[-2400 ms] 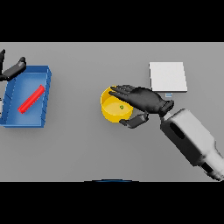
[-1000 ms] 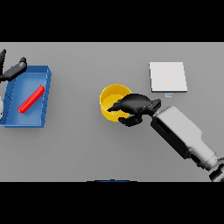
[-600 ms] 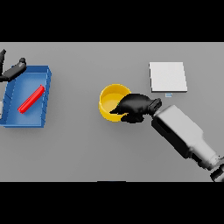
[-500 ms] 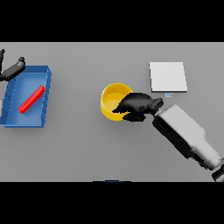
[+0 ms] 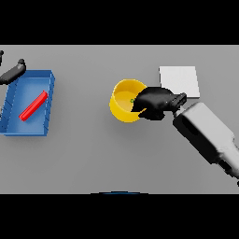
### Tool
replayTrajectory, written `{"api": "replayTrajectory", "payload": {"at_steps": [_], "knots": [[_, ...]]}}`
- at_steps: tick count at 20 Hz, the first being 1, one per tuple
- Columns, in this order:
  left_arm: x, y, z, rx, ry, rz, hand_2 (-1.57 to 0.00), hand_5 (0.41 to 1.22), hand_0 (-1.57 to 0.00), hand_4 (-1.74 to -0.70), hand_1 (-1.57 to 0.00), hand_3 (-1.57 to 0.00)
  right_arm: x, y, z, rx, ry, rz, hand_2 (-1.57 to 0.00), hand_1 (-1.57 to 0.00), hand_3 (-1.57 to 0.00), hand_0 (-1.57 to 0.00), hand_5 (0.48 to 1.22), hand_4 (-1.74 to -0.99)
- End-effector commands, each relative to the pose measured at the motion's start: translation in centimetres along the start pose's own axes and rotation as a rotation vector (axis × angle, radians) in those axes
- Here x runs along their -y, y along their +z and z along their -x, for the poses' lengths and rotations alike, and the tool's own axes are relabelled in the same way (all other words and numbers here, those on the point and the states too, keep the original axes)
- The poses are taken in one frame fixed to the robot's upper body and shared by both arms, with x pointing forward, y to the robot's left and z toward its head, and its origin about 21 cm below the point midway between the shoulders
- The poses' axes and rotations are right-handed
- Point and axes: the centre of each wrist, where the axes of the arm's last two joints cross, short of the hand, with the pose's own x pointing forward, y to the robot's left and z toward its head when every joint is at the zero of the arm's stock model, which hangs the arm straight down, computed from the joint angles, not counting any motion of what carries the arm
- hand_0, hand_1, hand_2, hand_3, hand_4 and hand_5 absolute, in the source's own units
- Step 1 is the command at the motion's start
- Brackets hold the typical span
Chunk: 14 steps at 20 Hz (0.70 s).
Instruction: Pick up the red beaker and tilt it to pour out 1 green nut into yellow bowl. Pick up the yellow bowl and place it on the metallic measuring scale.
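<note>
One yellow bowl (image 5: 122, 101) in right hand (image 5: 153, 101)

Right hand (image 5: 154, 101), earlier spread flat over the yellow bowl (image 5: 125, 100), now curled round its right rim; bowl now tipped up and raised off the grey table (image 5: 93, 154), shifted slightly toward the measuring scale (image 5: 179, 81).

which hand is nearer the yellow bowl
Right. The right hand is curled over the yellow bowl's right rim, gripping it. The left hand is far off at the picture's left edge, by the blue tray's top corner.
</note>
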Motion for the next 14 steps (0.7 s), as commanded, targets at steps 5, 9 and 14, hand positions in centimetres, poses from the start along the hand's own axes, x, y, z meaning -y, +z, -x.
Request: {"api": "replayTrajectory", "payload": {"at_steps": [5,9,14], "knots": [[0.3,0.1,-0.2,0.017,-0.004,0.001,0.0,0.747,0.0,-0.8,0.0,0.0,1.2,1.2,1.2,-0.063,0.005,0.037,-1.56,-1.56,-1.27,-1.57,1.219,-1.723],[-0.6,0.1,-0.2,0.017,-0.016,-0.007,0.0,0.754,0.0,-0.79,0.0,0.0,2.7,2.2,3.4,-0.178,0.017,0.08,-1.57,-1.55,-1.34,-1.52,1.22,-1.724],[-0.7,0.2,0.1,-0.007,0.0,-0.017,0.0,0.755,0.0,-0.8,0.0,0.0,3.7,3.3,6.3,-0.263,0.024,0.11,-1.57,-1.56,-1.38,-1.55,1.221,-1.725]]}}
